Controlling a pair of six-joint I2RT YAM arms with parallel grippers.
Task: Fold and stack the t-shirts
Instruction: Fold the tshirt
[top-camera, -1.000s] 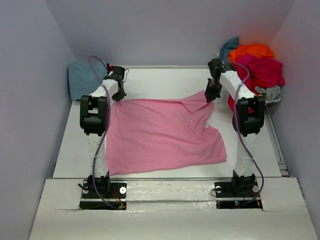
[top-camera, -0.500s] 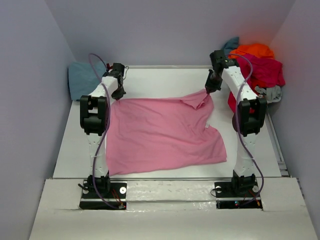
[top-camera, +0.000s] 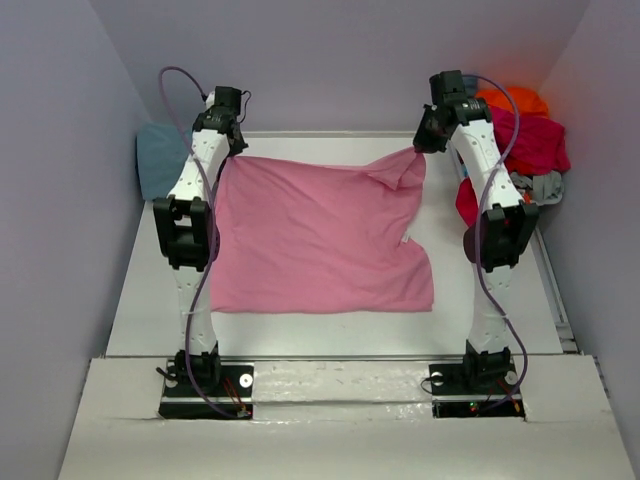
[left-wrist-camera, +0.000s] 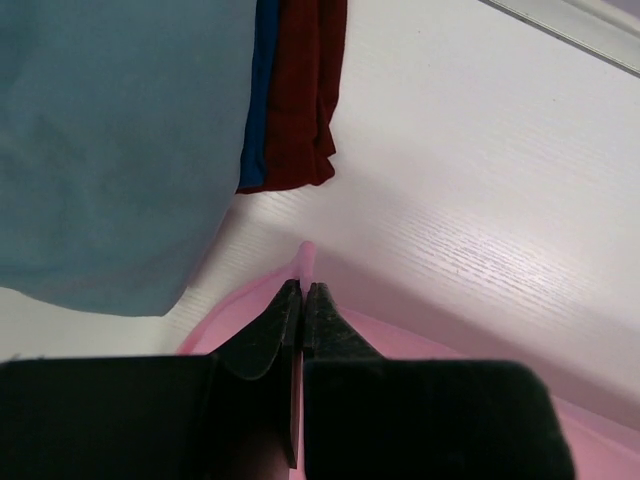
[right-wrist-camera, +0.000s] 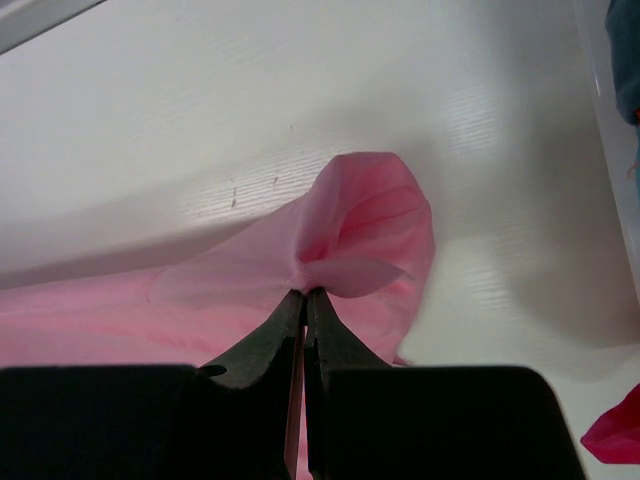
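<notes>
Folding is barely beginning: left gripper (top-camera: 228, 152) and right gripper (top-camera: 418, 150), jaws pressed together, are each pinching a far corner of the pink t-shirt (top-camera: 320, 240), which is lying spread on the near side of them. A pile of shirts (top-camera: 520, 135) is waiting beside the right gripper, and a blue shirt (top-camera: 158, 160) is lying beside the left.

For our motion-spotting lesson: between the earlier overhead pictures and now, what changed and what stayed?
The left gripper and right gripper rose and moved toward the far wall, dragging the pink t-shirt farther back and stretching it flatter. Both kept their grip. The heap of shirts and the blue t-shirt stayed put.
</notes>
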